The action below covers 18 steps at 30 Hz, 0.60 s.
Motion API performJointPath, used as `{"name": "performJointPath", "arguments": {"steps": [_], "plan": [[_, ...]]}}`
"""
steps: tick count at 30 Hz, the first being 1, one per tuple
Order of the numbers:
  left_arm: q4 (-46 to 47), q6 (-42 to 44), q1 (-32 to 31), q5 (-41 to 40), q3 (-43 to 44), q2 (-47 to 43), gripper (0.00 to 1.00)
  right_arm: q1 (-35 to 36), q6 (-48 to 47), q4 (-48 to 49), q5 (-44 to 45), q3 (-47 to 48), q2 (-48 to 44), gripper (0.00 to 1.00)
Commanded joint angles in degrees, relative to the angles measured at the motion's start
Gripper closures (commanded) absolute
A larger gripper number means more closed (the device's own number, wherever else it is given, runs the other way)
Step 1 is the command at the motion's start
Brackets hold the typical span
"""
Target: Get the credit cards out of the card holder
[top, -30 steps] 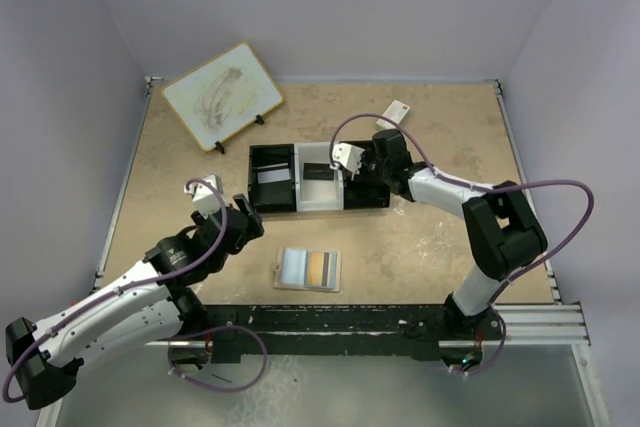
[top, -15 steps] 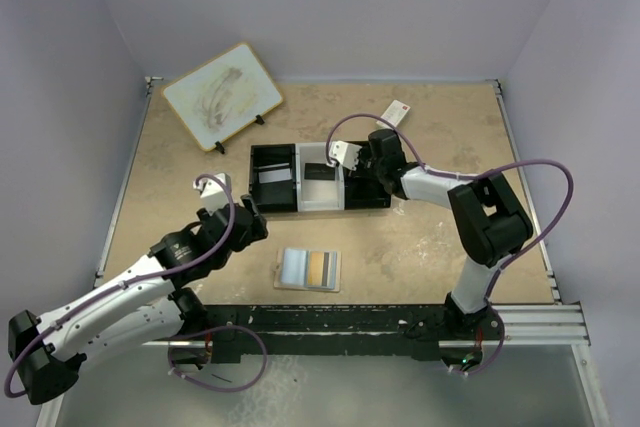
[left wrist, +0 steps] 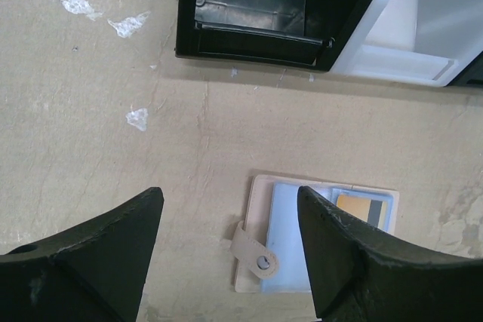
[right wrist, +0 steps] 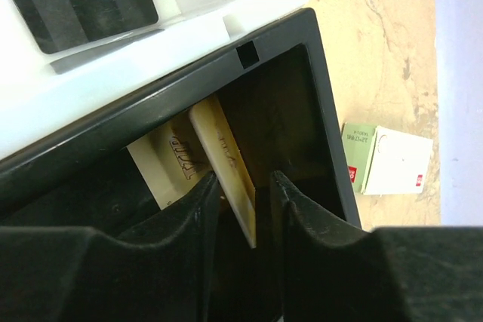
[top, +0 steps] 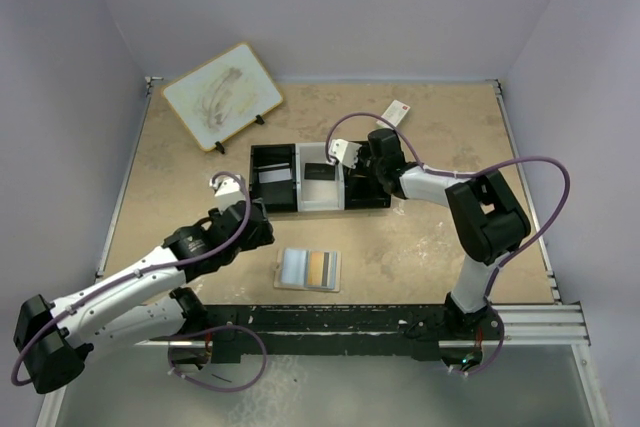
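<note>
Fingers of the left gripper (left wrist: 228, 195) are spread above the tabletop (left wrist: 90, 126), the card holder (left wrist: 317, 243) at 4 o'clock; those of the right gripper (right wrist: 243, 179) are parted around 1 card (right wrist: 225, 152) in the tray (right wrist: 189, 88).

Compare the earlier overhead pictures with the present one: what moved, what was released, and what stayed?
The left gripper, open, moved forward and rightward toward the card holder. The right arm folded its elbow inward. The right gripper parted its jaws around the beige card standing in the right black compartment of the tray, apparently letting it go. Card holder and tray stayed put.
</note>
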Motion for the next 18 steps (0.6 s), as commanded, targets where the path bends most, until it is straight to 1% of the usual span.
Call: {"name": "performJointPath", "arguments": {"steps": [1,6,8,10,12,15,18], "plan": [[0.53,0.01,0.32,-0.29,2.71,-0.09,0.31,0.00,1.17,1.00,-2.39,-0.03,-2.78,0.61],[3.52,-1.17,0.32,0.29,1.13,-4.14,0.31,-0.05,1.22,3.37,-2.06,-3.49,-4.15,0.61],[3.23,-0.94,0.32,0.90,1.29,-3.47,0.31,0.02,1.38,4.03,0.08,-4.15,-3.96,0.61],[0.35,-2.40,0.26,-1.50,2.60,-3.46,0.32,-0.04,1.77,6.35,3.26,-5.10,-3.95,0.60],[0.84,-4.08,0.24,-3.75,1.32,-7.30,0.31,-0.04,1.85,9.12,4.77,-6.49,-4.19,0.60],[4.62,-4.10,0.26,-3.04,-1.25,-14.48,0.31,-0.01,1.82,10.62,4.91,-6.56,-3.98,0.59],[4.13,-4.71,0.26,-1.97,-1.51,-15.78,0.30,0.01,3.51,11.33,6.21,-5.54,-3.07,0.59]]}}
